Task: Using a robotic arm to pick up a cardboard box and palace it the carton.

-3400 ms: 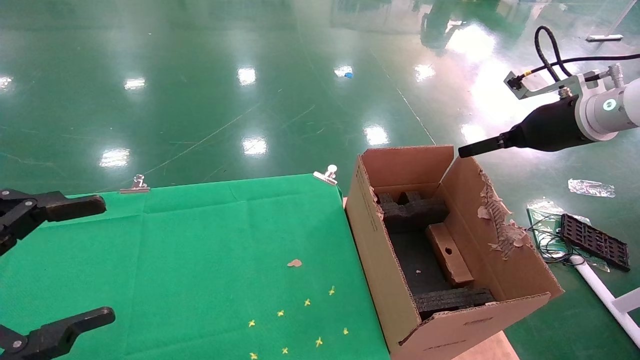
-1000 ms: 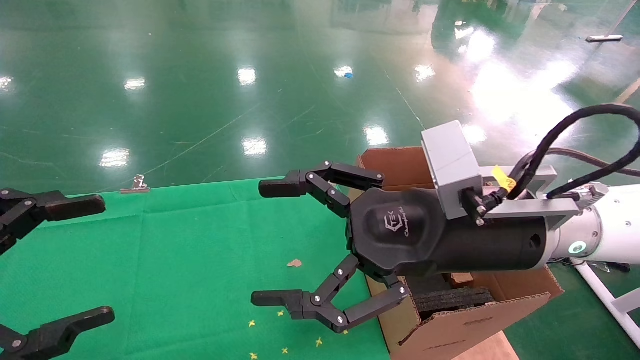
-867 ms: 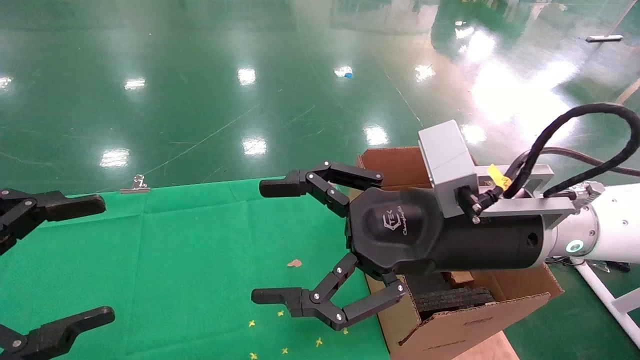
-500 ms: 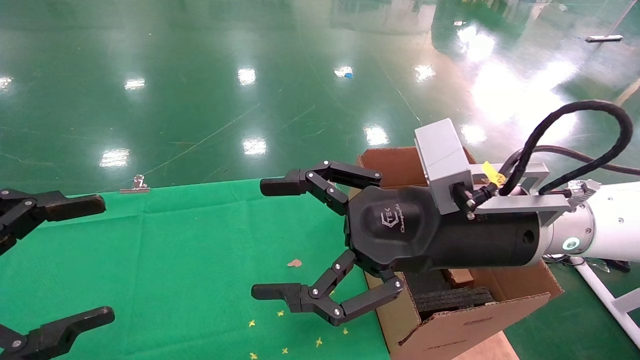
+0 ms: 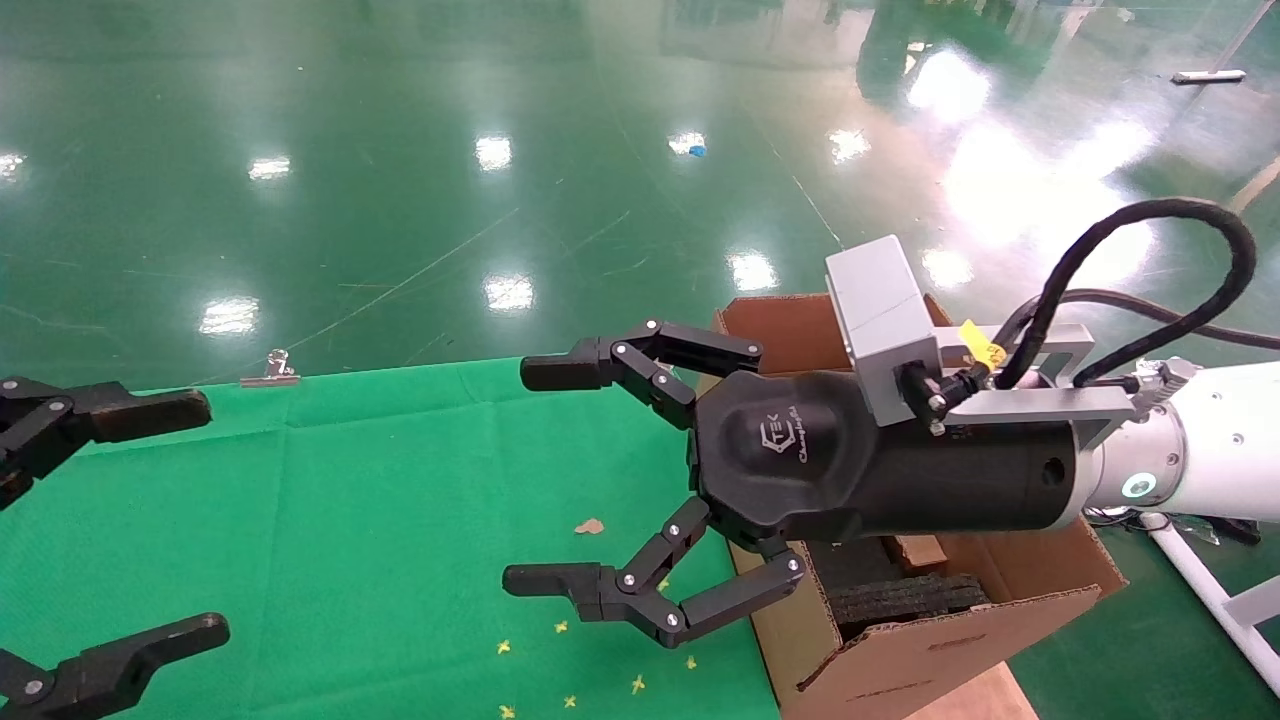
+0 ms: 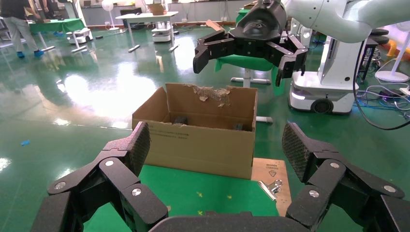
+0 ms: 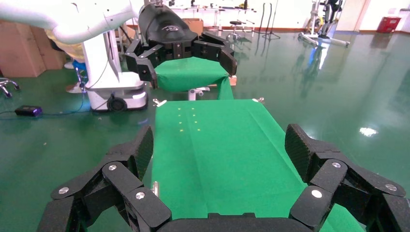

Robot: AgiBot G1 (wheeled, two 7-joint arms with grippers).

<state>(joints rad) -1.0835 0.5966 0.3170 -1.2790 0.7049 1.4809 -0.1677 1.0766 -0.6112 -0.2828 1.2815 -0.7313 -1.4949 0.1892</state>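
Observation:
The robotic arm, my right one (image 5: pixel 1210 455), reaches from the right across the carton (image 5: pixel 900 660). Its gripper (image 5: pixel 535 475) is open and empty above the right part of the green table. It also shows far off in the left wrist view (image 6: pixel 249 53). The carton stands at the table's right edge with black foam (image 5: pixel 900 600) inside. Only a small brown end of the cardboard box (image 5: pixel 915 550) shows inside the carton, under the gripper body. My left gripper (image 5: pixel 200 520) is open and empty at the table's left edge.
The green cloth (image 5: pixel 400 480) covers the table and is held by binder clips (image 5: pixel 268 372). Yellow marks (image 5: pixel 600 650) and a brown scrap (image 5: pixel 589 526) lie on it. A bare wooden corner (image 5: pixel 980 700) shows beside the carton. A white pipe (image 5: pixel 1215 600) lies on the floor.
Since 3.4 s ago the right arm has swung from the far right, beyond the carton, to over the carton and table, fingers spread. In the last second it only drifted slightly.

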